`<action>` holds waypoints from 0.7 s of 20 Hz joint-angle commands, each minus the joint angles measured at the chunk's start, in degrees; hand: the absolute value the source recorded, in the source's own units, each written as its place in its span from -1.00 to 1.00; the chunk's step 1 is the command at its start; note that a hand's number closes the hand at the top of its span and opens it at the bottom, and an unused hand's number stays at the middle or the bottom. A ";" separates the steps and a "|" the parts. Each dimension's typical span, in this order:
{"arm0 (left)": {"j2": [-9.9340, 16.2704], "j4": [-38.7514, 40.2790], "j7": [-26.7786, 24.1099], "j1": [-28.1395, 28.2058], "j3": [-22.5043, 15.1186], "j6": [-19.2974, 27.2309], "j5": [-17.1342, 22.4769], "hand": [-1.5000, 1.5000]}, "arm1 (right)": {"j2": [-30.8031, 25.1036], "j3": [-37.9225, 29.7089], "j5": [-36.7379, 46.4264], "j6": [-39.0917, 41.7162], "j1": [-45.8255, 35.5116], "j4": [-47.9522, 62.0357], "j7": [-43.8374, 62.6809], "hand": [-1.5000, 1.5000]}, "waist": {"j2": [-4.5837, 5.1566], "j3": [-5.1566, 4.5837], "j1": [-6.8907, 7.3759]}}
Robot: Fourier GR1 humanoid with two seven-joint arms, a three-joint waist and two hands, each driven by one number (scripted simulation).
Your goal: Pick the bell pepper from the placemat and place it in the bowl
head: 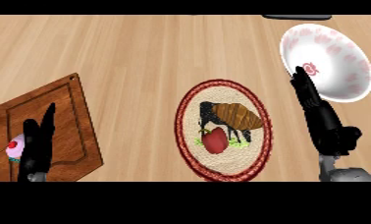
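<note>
While our right hand (319, 112) hangs over the counter (145, 51) with its fingers straight and holding nothing, its fingertips reach up to the lower left rim of the bowl (330, 61), overlapping it from where we look down. We can't tell if they actually touch it or just sit above it. That bowl is white with pink blotches and a small red mark inside, and it sits at the far right of the wooden top.

Just left of the right hand lies the placemat (223, 169), an oval woven thing with a dark red border and a picture of a cow in the middle. The bell pepper (214, 139) is on it, red, sitting in the lower middle of the mat, right on the cow's legs. So it's near our right hand but clearly apart from it, nothing gripping it.

Way over at the lower left, our left hand (36, 144) rests open with its fingers pointing up, over a brown cutting board (72, 120) that's turned at an angle. Right beside that hand, at the view's left edge, there's a little pink cupcake (14, 148) with a red bit on top, partly cut off.
</note>
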 commanded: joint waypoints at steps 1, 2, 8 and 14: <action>-0.14 -1.94 -0.69 -2.97 0.65 -3.86 2.64 0.00 | 1.63 3.70 3.11 -1.08 -3.16 -1.51 3.96 -1.00 | -1.10 2.08 0.33; -1.08 -7.12 -2.04 -2.20 0.17 -4.58 3.97 0.00 | 2.59 5.37 3.41 0.00 -3.97 -0.13 2.73 -1.00 | -1.11 2.07 0.67; 0.68 -17.55 -1.98 6.64 0.24 -8.13 5.53 0.00 | -5.90 6.55 16.55 -3.83 -5.52 1.74 4.40 -1.00 | -4.42 0.23 -3.52; -2.62 -21.84 -6.82 -0.36 1.26 -13.97 12.35 0.00 | -0.52 8.56 21.93 -10.84 -10.10 0.91 4.06 -1.00 | -2.02 1.68 -2.13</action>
